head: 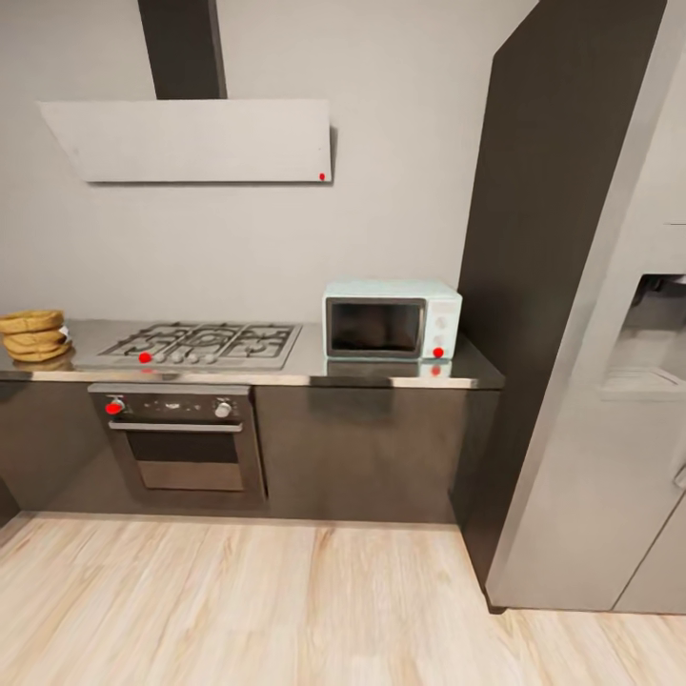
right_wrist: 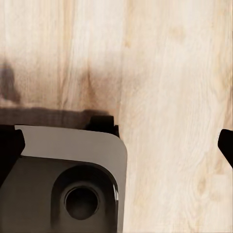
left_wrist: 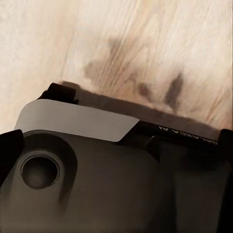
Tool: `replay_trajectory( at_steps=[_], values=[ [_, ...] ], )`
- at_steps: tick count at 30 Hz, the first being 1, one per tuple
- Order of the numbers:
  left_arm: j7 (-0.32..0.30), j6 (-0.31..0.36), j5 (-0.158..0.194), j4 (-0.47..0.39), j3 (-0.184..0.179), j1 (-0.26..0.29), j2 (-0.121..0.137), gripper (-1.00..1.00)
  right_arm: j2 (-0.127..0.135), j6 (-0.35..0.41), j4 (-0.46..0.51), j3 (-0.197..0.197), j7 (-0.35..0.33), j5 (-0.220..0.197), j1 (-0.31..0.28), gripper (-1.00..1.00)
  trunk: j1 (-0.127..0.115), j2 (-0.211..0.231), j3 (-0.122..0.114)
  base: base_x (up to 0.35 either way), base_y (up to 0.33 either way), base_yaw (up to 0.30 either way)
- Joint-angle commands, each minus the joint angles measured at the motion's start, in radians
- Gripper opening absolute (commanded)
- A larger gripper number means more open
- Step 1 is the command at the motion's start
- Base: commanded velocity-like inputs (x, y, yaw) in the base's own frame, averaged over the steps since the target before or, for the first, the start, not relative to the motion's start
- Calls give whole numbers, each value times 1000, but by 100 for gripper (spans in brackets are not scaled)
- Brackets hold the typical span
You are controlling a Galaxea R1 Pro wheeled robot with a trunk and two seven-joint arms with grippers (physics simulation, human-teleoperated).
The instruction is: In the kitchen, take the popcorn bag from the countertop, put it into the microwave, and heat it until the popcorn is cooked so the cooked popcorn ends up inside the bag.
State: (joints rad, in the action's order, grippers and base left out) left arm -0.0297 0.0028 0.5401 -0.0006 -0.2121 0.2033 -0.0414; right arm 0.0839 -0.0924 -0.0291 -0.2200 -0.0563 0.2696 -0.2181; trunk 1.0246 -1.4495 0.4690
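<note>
So far nothing is done; the bag [head: 34, 335] sits at the countertop's [head: 381, 373] far left end, well apart from the closed microwave [head: 392, 320]; you must fetch, load, heat; gripper states I cannot tell.

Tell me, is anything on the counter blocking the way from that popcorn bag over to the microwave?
The popcorn bag sits at the countertop's far left end, the microwave toward the right. Between them lies only the flat gas hob, nothing tall. The microwave's door looks closed, though.
</note>
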Motion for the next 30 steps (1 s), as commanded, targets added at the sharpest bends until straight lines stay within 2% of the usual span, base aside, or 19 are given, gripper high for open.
replay_trajectory(
  at_steps=[1, 19, 30],
  values=[
    [-3, 0, 11, 1, -8, 1, 0, 100, 1, -6, -3, -9, -2, 8, -1, 100, 0, 0, 1, 246, -176, 0],
    [-3, 0, 11, 1, -8, 1, 0, 100, 0, -6, -3, -9, -2, 8, -1, 100, 0, 0, 1, 246, -165, 0],
    [-3, 0, 11, 1, -9, 1, 1, 100, 0, -6, -3, -9, -2, 8, -1, 100, 0, 0, 1, 196, -96, 0]
  ],
)
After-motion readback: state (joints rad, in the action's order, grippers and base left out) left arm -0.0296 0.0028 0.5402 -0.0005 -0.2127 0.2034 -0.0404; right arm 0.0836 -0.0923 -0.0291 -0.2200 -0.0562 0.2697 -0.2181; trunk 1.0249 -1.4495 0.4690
